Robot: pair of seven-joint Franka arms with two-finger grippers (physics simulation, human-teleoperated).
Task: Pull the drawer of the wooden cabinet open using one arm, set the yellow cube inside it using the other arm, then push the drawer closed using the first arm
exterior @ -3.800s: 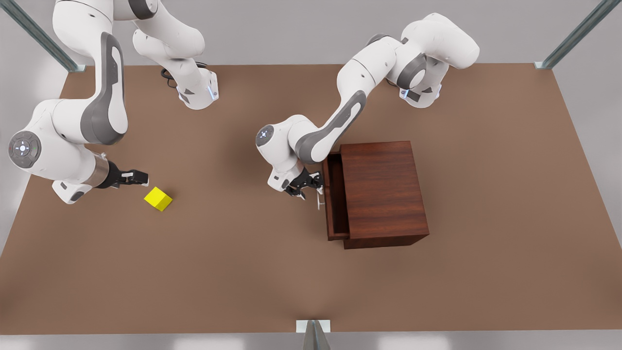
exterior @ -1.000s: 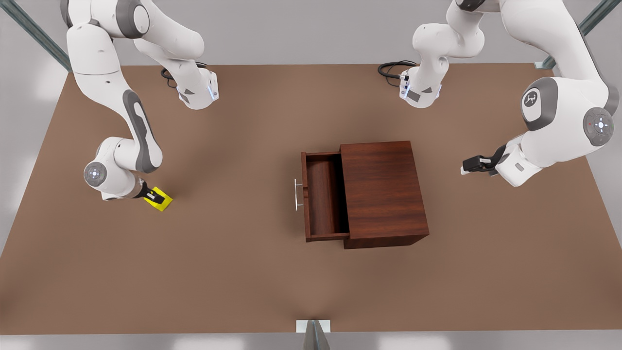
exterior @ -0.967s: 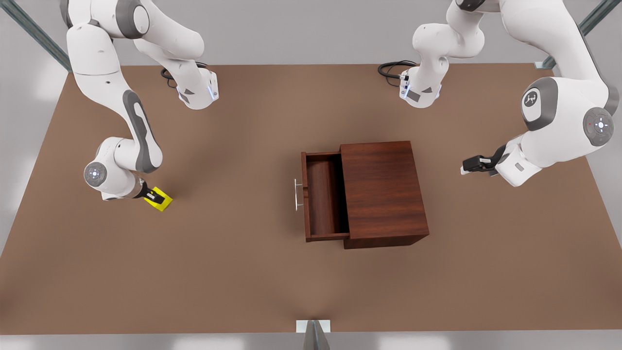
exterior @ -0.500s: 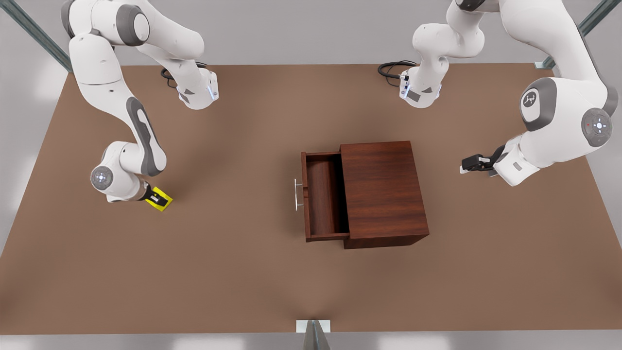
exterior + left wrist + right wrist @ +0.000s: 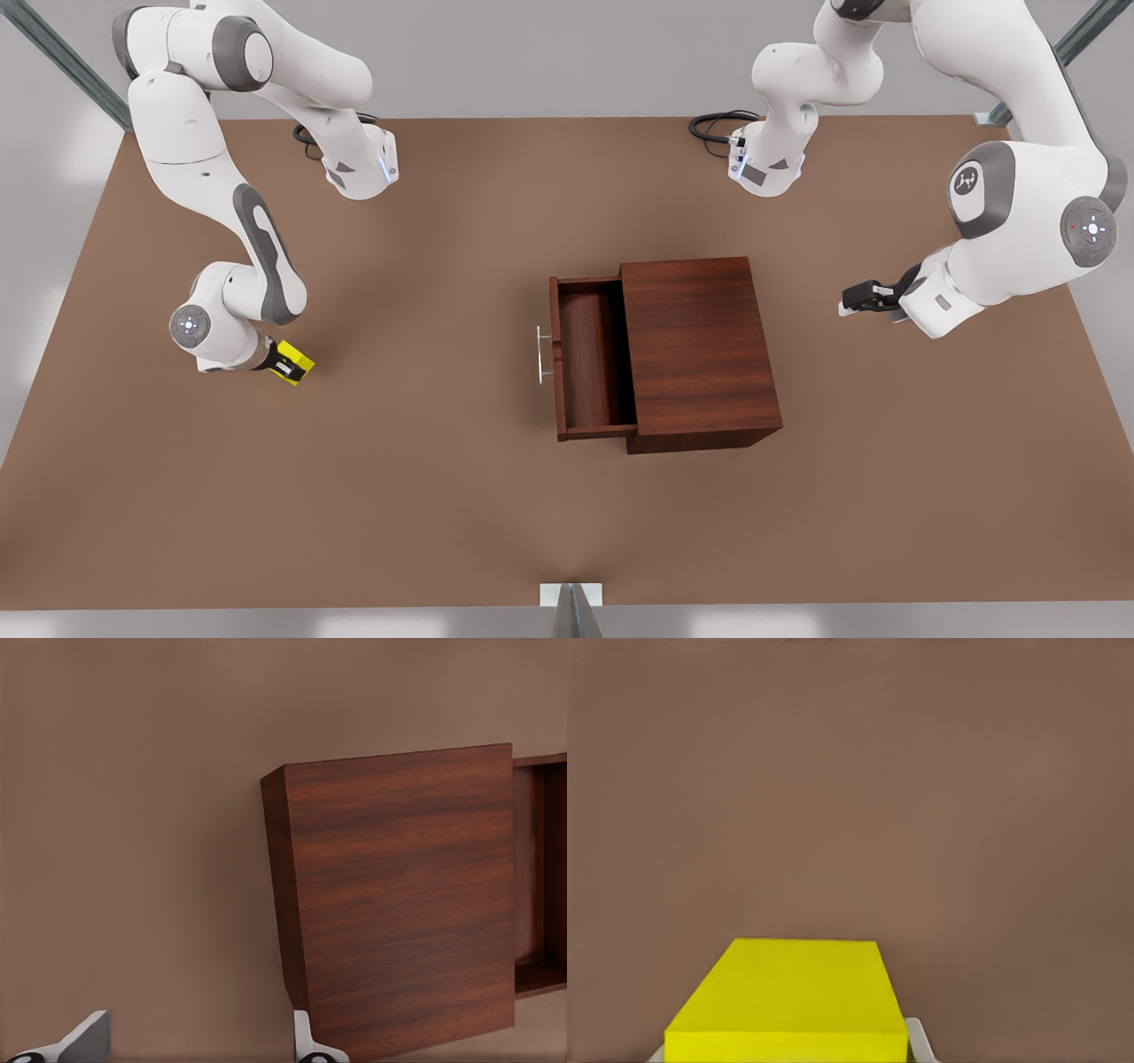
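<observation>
Brown table (image 5: 461,496): right gripper (image 5: 285,362) pinches yellow cube (image 5: 299,361); left gripper (image 5: 852,300) spread, waiting; drawer (image 5: 589,354) open.

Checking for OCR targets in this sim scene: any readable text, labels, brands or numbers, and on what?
No readable words or numbers anywhere.
Small white emblem on the grey joint cover of the left arm, at the front view's right: a logo mark, too small to read.
The wooden cabinet, the drawer and the yellow cube are unmarked.
</observation>
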